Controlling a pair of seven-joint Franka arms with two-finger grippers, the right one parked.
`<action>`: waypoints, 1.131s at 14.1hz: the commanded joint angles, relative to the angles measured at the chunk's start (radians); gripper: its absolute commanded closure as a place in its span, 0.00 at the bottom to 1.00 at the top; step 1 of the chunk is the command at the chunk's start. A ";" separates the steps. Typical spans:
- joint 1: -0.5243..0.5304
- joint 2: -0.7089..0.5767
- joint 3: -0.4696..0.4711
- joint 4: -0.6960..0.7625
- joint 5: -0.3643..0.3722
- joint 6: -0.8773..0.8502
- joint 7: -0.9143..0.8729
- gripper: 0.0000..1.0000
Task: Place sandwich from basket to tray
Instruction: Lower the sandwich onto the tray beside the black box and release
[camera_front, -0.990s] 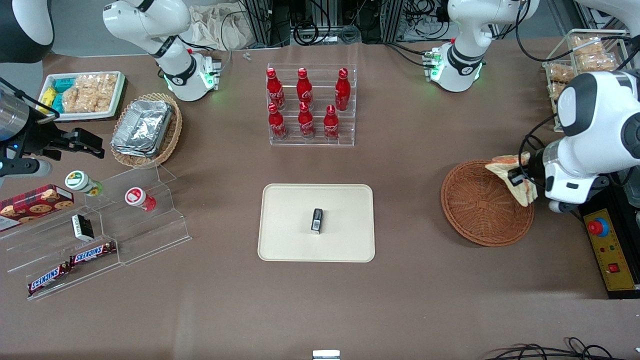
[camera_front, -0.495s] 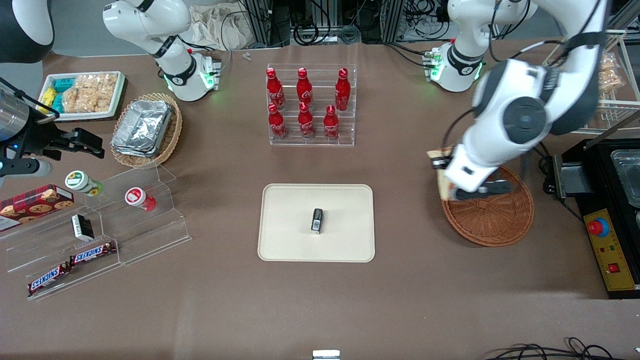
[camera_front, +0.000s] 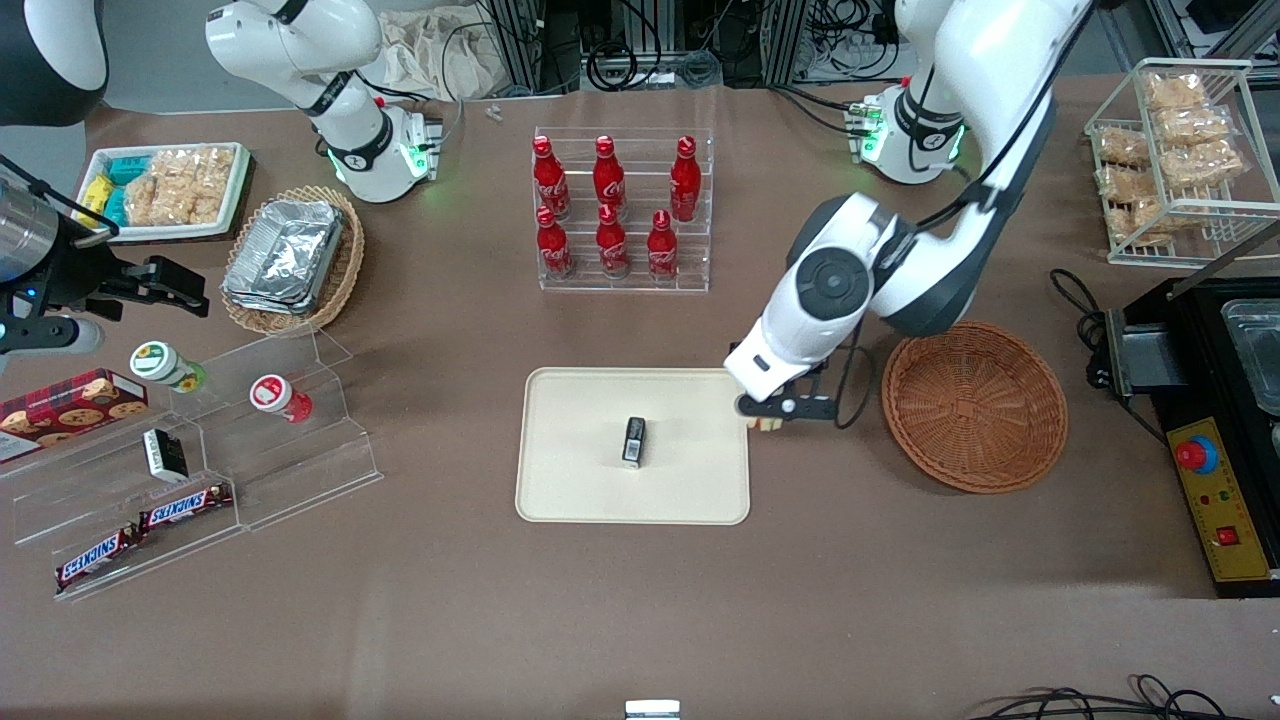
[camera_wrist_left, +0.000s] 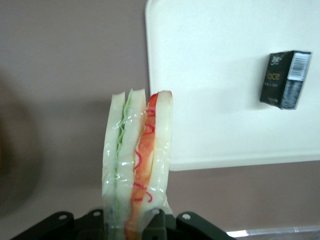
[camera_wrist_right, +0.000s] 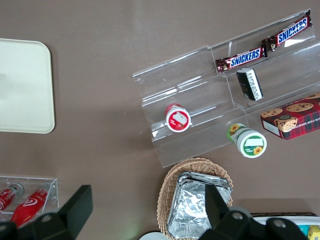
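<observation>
My left gripper (camera_front: 772, 412) is shut on the sandwich (camera_wrist_left: 137, 160), a wedge of pale bread in clear wrap with red-orange and green filling, held upright on its edge. It hangs over the edge of the cream-beige tray (camera_front: 580, 485) that faces the working arm's end of the table, between the tray and the basket. In the front view only a pale bit of the sandwich (camera_front: 765, 425) shows under the hand. The reddish-brown woven basket (camera_front: 975, 405) holds nothing. The tray (camera_wrist_left: 215, 60) fills much of the left wrist view.
A small black box (camera_front: 634, 442) stands near the middle of the tray and shows in the left wrist view (camera_wrist_left: 285, 80). A clear rack of red bottles (camera_front: 622, 210) stands farther from the front camera. A black control box (camera_front: 1215, 500) lies at the working arm's end.
The arm has swung from over the basket to the tray's edge, carrying the sandwich with it. The basket is now fully uncovered.
</observation>
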 joint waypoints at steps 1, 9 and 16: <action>-0.008 0.086 0.003 0.049 0.036 0.069 -0.006 1.00; -0.011 0.253 0.001 0.123 0.123 0.212 -0.029 0.55; -0.041 0.244 0.007 0.170 0.125 0.216 -0.088 0.01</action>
